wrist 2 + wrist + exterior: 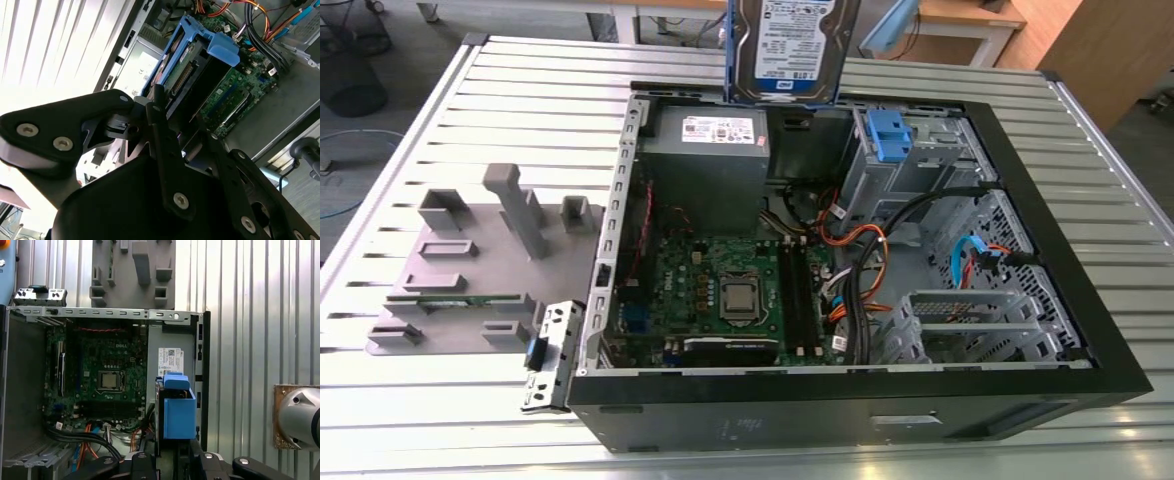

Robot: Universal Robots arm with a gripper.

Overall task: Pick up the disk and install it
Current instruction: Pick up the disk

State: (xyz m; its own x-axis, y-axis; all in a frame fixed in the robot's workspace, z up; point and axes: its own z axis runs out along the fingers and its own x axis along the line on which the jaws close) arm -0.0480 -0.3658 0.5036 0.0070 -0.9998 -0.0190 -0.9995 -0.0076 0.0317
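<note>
Pick is done, this is the carry step. Gripper (180, 112) pinches the disk (791, 45), fingers (159, 107) pressed against it in the second wrist view. In the exterior view the disk hangs upright, label facing the camera, above the far rim of the open computer case (854, 395) and over the power supply (707, 140), touching nothing. Not installed yet. Drive cage (927, 150) with a blue clip (887, 130) sits just toward the exterior view's right. My read: install calls for lining the blue rails (179, 415) up with the cage slot, clear of the cables (854, 240).
</note>
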